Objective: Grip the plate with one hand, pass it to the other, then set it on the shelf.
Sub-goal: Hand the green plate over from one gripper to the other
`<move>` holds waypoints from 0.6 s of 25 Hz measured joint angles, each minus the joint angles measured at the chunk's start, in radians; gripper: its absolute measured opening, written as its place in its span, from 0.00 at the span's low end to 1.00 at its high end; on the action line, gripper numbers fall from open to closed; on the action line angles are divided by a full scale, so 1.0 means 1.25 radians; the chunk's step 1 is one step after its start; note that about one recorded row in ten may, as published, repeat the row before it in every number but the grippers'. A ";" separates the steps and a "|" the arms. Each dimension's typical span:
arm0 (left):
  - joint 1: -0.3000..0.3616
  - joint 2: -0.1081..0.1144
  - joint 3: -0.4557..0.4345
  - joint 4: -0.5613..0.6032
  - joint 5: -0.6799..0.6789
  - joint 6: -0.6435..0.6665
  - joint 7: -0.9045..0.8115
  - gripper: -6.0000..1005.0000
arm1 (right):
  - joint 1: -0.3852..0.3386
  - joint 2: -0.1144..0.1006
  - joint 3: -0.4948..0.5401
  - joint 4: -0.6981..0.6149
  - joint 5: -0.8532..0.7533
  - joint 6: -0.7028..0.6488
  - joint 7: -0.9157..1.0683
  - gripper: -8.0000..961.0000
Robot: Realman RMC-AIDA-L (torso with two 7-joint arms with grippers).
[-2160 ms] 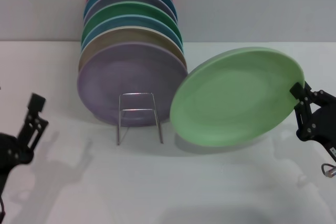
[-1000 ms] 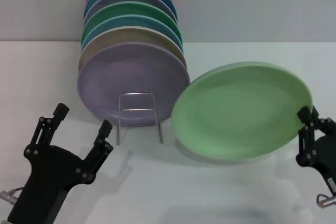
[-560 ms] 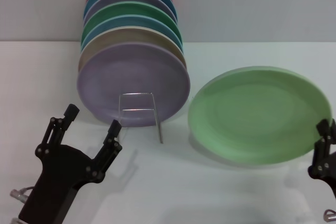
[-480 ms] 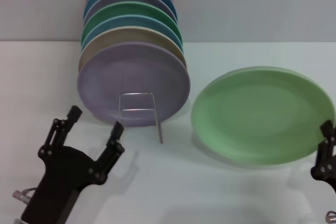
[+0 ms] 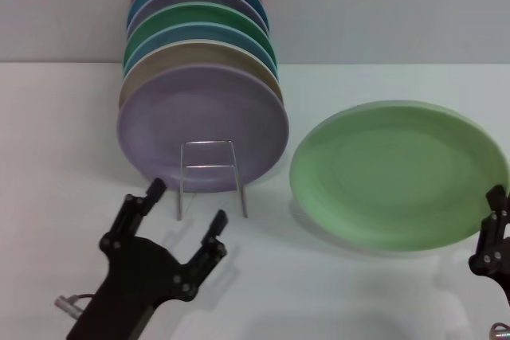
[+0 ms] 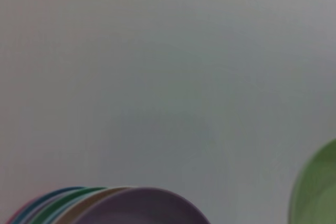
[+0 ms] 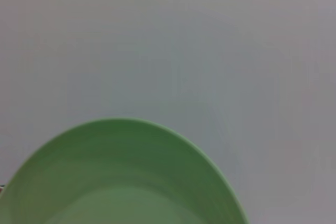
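The right gripper (image 5: 496,220) is clamped on the near-right rim of the round, matte mint-green plate (image 5: 398,171), held tilted above the table, right of the silver wire shelf (image 5: 210,176). The left gripper (image 5: 185,211), jaws apart, hovers nearby; handover and shelving remain.

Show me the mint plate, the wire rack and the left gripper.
plate (image 5: 398,173), head view, middle of its face
rack (image 5: 209,144), head view, top bar of the loop
left gripper (image 5: 186,206), head view, gap between its open fingertips
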 joint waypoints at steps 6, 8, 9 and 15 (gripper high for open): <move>-0.026 0.003 0.006 -0.029 0.000 -0.077 0.003 0.83 | 0.025 0.000 -0.002 -0.008 0.001 0.007 -0.001 0.03; -0.029 0.004 0.006 -0.032 0.001 -0.084 0.003 0.83 | 0.033 0.000 -0.002 -0.009 0.001 0.015 -0.001 0.03; -0.033 0.004 0.005 -0.036 0.001 -0.093 0.003 0.83 | 0.038 0.000 -0.002 -0.010 0.001 0.020 -0.001 0.03; -0.054 0.003 -0.006 -0.057 -0.002 -0.135 0.003 0.83 | 0.064 0.000 -0.005 -0.022 0.002 0.045 -0.001 0.03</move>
